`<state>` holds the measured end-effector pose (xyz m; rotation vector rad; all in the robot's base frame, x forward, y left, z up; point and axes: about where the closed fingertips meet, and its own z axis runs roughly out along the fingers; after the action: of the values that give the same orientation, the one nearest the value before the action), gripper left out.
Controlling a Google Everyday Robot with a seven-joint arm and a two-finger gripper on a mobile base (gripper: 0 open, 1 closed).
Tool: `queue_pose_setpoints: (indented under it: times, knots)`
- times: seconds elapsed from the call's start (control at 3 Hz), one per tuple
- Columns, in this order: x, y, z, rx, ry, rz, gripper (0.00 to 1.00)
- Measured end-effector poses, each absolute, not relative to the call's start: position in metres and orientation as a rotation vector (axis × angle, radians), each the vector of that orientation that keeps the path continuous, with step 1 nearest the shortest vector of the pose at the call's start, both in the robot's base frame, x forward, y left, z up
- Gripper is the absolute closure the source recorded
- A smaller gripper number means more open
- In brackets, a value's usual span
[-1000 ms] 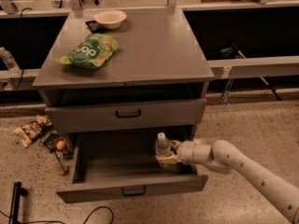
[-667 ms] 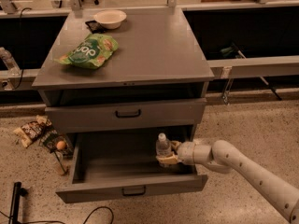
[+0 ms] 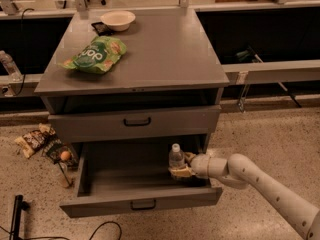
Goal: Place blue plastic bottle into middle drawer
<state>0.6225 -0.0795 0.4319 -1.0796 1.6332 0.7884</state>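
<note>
The blue plastic bottle (image 3: 175, 157), clear with a white cap, stands upright inside the open middle drawer (image 3: 140, 201), at its right side. My gripper (image 3: 181, 166) reaches in from the right over the drawer's right wall and is opening around the bottle's lower half. The white arm (image 3: 260, 184) runs off to the lower right. The drawer is the grey cabinet's lowest one, pulled out, with a small black bar handle (image 3: 143, 204) on its front. The drawer above (image 3: 135, 122) is closed.
On the cabinet top (image 3: 150, 54) lie a green chip bag (image 3: 96, 54) and a white bowl (image 3: 118, 20). Snack wrappers (image 3: 35, 140) and a small orange object (image 3: 65, 155) lie on the floor at the left. Cables (image 3: 30, 231) lie at the lower left.
</note>
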Motion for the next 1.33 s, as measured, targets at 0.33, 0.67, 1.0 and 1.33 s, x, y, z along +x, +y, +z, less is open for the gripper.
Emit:
queue_pose_setpoints:
  times: [0.33,0.67,1.0,1.33]
  knots:
    - [0.624,-0.081,0.427,-1.070,1.633,0.790,0.23]
    - [0.625,-0.082,0.429,-1.076,1.639,0.781,0.00]
    - [0.624,-0.084,0.437,-1.088,1.648,0.774,0.19]
    - [0.617,-0.093,0.457,-1.088,1.662,0.757,0.18]
